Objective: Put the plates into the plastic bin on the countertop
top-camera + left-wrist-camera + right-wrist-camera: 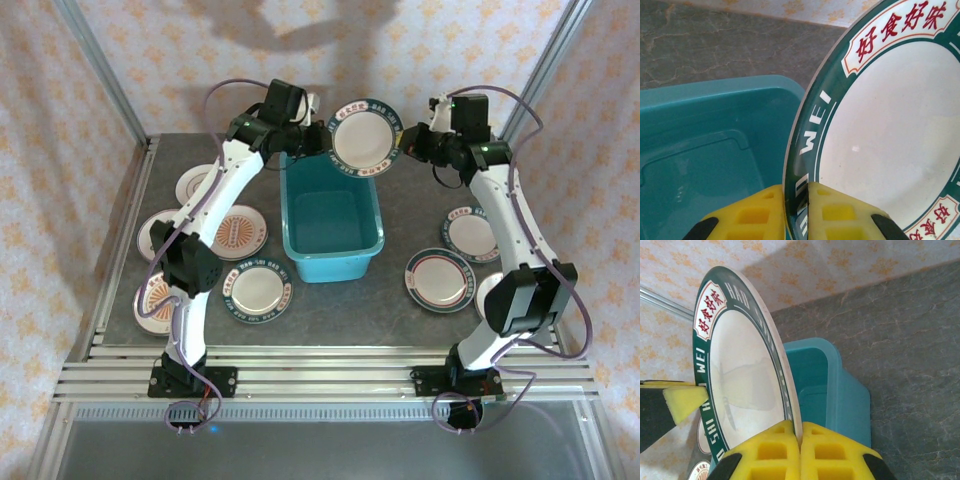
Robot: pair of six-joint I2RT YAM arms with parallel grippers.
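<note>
Left end effector: closing around rim of green-rimmed plate.
Right end effector: clamps opposite rim.
Plate position: above plastic bin, far end.

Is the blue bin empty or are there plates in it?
Empty: the plastic bin shows a bare floor from above, nothing inside.
</note>
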